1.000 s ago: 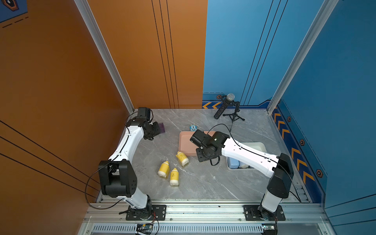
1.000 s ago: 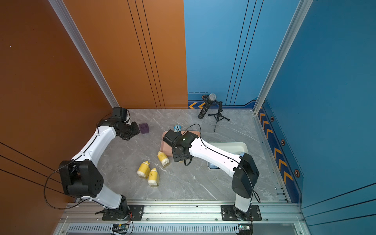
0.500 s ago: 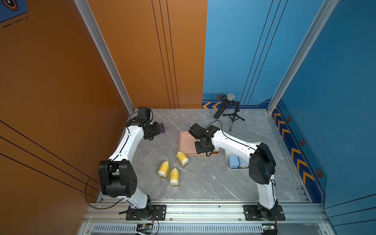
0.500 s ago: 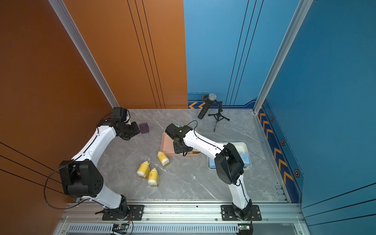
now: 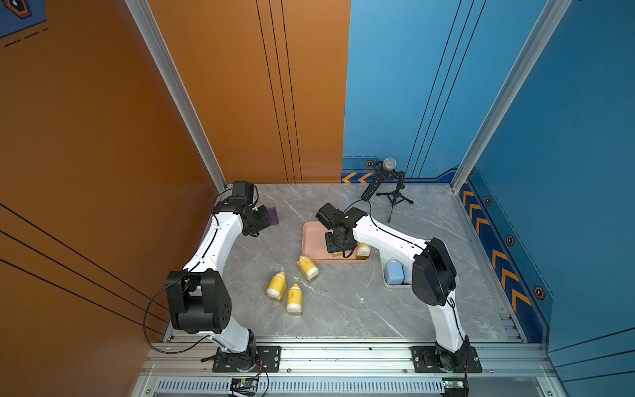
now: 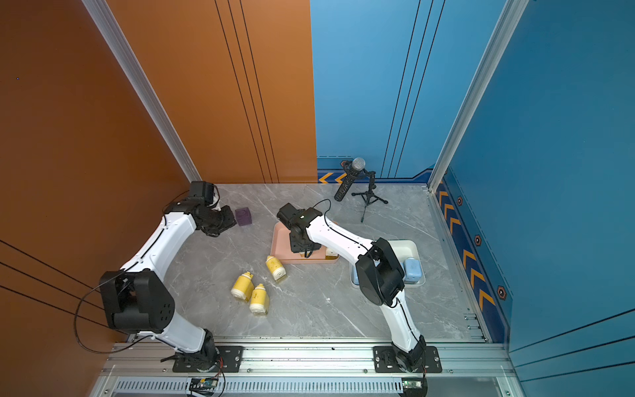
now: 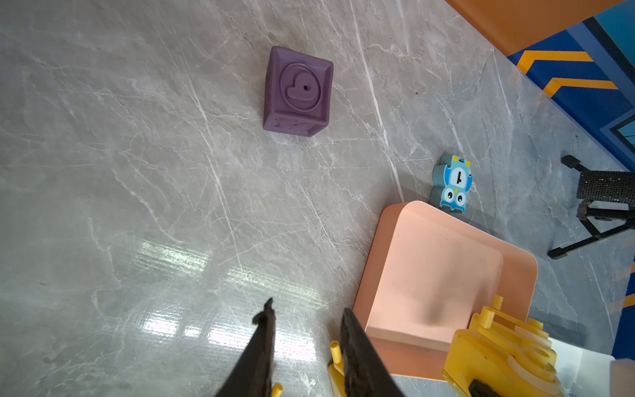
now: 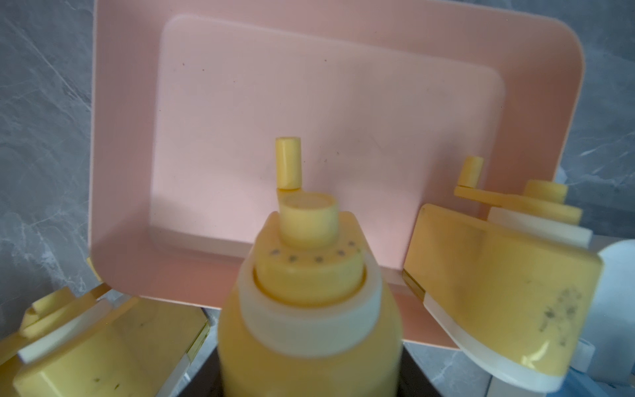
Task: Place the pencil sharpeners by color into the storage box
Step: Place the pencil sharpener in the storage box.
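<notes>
Near the far-left corner of the surface, the left hand (image 7: pixel 307 309) hangs low with its fingers a little apart and nothing between them. A dark purple cube (image 7: pixel 297 92) sits just beside it, not touching.

Two yellow pencil sharpeners (image 5: pixel 276 285) (image 5: pixel 294 299) lie close together towards the near edge, left of the middle. A third yellow sharpener (image 5: pixel 308 267) lies tilted just beside the near-left corner of the pink storage box (image 5: pixel 309 240).

A small blue cartoon-faced toy (image 7: pixel 453 185) lies against the far side of that box.

The right hand (image 5: pixel 338 249) is over the near part of the pink box, clenched on a yellow held sharpener (image 8: pixel 309 309) with its narrow cap pointing away from the wrist. Whether it touches the box floor cannot be told.

Another yellow boxed sharpener (image 5: pixel 362 249) lies on its side in the near-right corner of the pink box.

Right of it, partly under the right arm, the white storage box (image 6: pixel 412 245) holds light blue sharpeners (image 5: pixel 394 273).

A microphone on a tripod (image 5: pixel 388 165) stands at the far edge
</notes>
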